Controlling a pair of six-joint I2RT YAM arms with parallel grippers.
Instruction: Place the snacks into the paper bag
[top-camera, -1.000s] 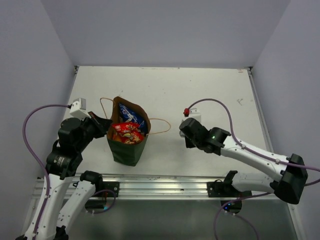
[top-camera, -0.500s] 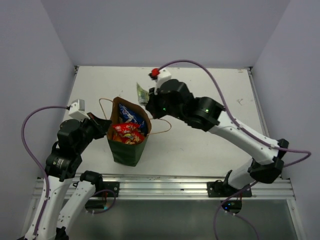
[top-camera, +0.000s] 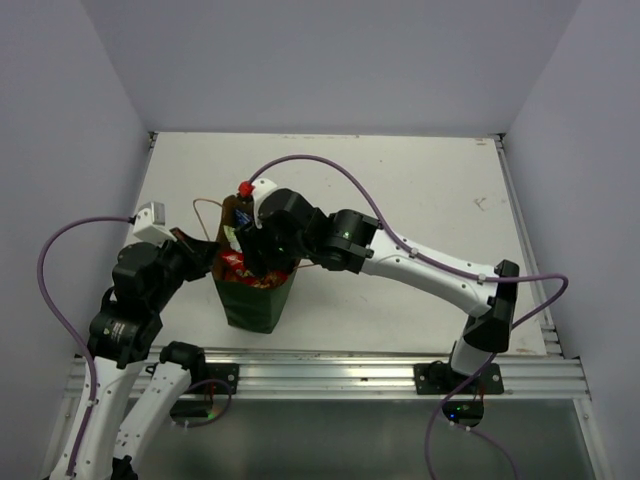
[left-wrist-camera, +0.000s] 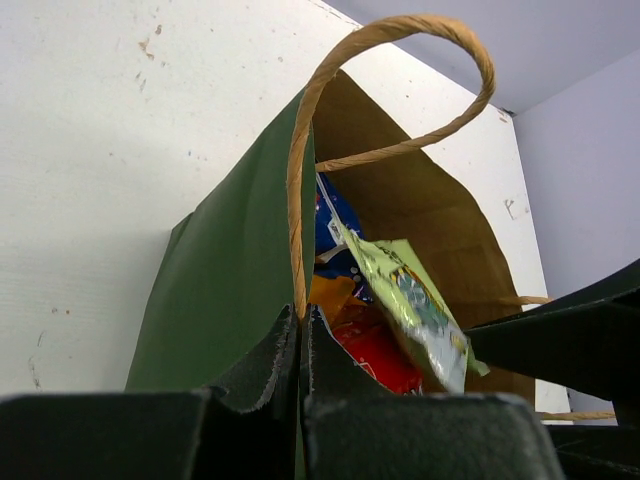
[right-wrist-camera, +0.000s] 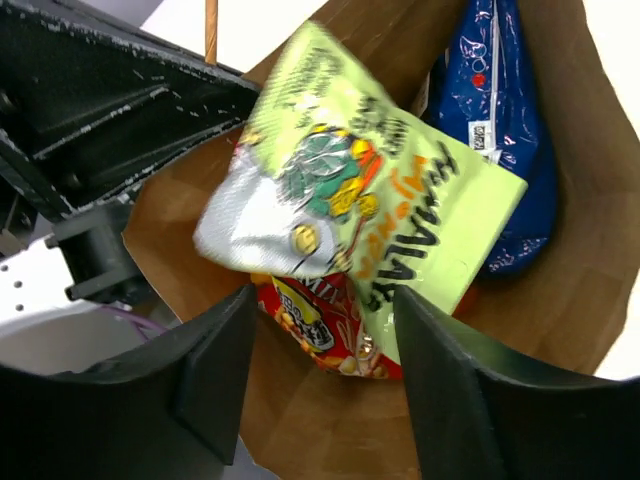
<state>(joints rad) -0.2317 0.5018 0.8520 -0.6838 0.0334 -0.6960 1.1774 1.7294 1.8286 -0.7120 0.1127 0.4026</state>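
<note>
The dark green paper bag (top-camera: 252, 305) stands upright near the table's front left. My left gripper (left-wrist-camera: 300, 322) is shut on the bag's left rim, at the foot of a tan loop handle (left-wrist-camera: 400, 40). Directly over the bag's mouth, my right gripper (right-wrist-camera: 325, 345) is open. A light-green packet (right-wrist-camera: 370, 190) lies loose and blurred just beyond the fingertips, inside the mouth. Beneath it are a red packet (right-wrist-camera: 320, 320) and a long blue-and-white bag (right-wrist-camera: 500, 120) against the brown inner wall (right-wrist-camera: 330, 430). The light-green packet (left-wrist-camera: 410, 300) also shows in the left wrist view.
The right arm (top-camera: 420, 262) stretches across the table's middle from its base at the front right. A purple cable (top-camera: 330, 170) arches above it. Grey walls close in the table (top-camera: 400, 180) on three sides. A metal rail (top-camera: 330, 375) runs along the near edge.
The right arm swung from the right side of the table to above the bag, carrying the light-green packet. Its jaws have opened and the packet is free. The left gripper has stayed put.
</note>
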